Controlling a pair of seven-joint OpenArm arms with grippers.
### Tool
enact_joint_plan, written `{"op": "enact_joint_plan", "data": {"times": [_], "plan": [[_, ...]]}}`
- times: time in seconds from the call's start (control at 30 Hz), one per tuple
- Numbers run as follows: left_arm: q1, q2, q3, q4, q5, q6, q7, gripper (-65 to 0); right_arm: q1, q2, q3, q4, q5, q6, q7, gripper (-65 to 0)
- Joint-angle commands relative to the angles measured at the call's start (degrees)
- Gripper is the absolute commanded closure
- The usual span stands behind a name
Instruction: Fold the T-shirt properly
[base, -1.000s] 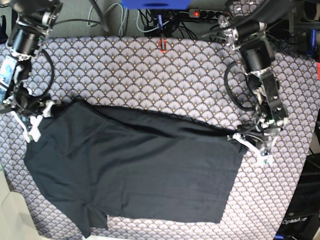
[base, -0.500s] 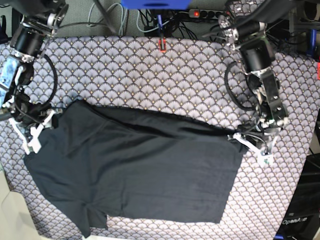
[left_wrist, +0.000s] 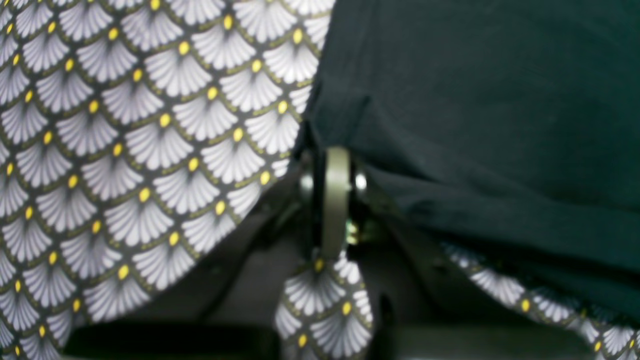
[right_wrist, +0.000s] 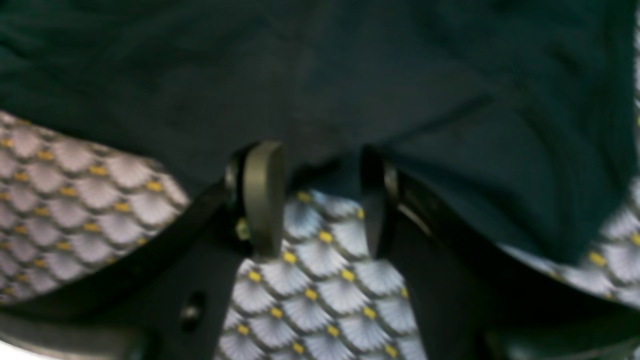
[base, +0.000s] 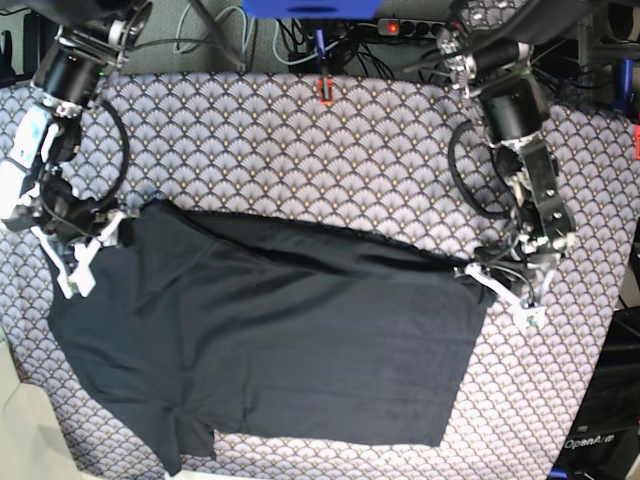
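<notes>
Item: T-shirt (base: 270, 340), black, plain, one piece. It lies spread on the scallop-patterned cloth (base: 300, 150) covering the tabletop, filling the cloth's near half. Its long axis runs side to side across the base view: the sleeve end points to that view's left edge, the straight hem to its right. A fold ridge runs along the far edge of the garment.

My left gripper (base: 497, 282): at the hem's far corner, toward the right edge of the cloth. Jaws clenched, pinching the T-shirt's edge; in the left wrist view the dark fabric (left_wrist: 475, 115) sits bunched against my closed fingers (left_wrist: 336, 200).

My right gripper (base: 88, 255): at the shoulder corner near the left edge of the cloth. Jaws parted; in the right wrist view the fabric edge (right_wrist: 320, 90) lies at my fingertips (right_wrist: 262, 195), patterned cloth showing between them. The fabric is not gripped.
</notes>
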Motion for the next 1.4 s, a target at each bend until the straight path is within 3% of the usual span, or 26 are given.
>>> {"op": "enact_joint_plan", "data": {"times": [0.0, 1.37], "plan": [[-1.3, -0.5, 0.2, 1.0, -0.6, -0.2, -1.2, 0.0, 1.0, 0.8, 0.1, 0.9, 0.9, 0.2, 0.7, -27.2], [-0.5, -0.5, 0.2, 1.3, -0.6, -0.1, -1.2, 0.0, -0.4, 0.4, -0.4, 0.6, 0.5, 0.2, 4.5, -27.1]]}}
